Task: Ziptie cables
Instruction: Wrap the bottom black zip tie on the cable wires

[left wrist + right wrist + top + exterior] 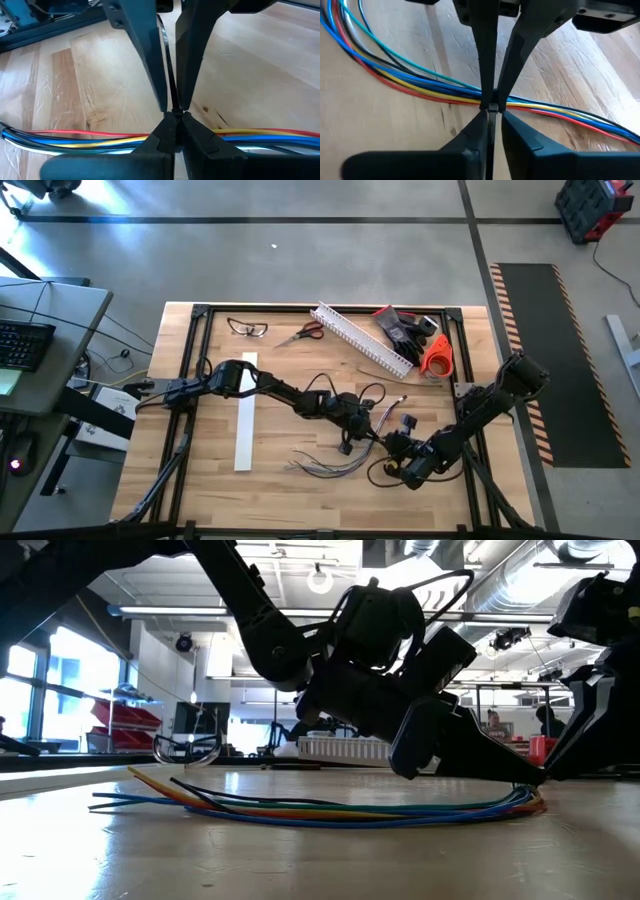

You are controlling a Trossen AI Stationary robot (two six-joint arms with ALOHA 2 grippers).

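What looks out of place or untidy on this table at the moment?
Nothing looks damaged or spilled. The thin multicoloured cables lie loose on the wooden table, fanning apart at one end. The long white slotted plastic channel lies askew to the table edge.

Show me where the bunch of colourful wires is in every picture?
High view: the bundle of thin coloured cables lies low on the wooden table, below the two grippers.
Low view: it runs across the tabletop, under the arms.
Left wrist view: it crosses behind the shut left gripper.
Right wrist view: it slants behind the right gripper.
Shared landmark: the wooden table.
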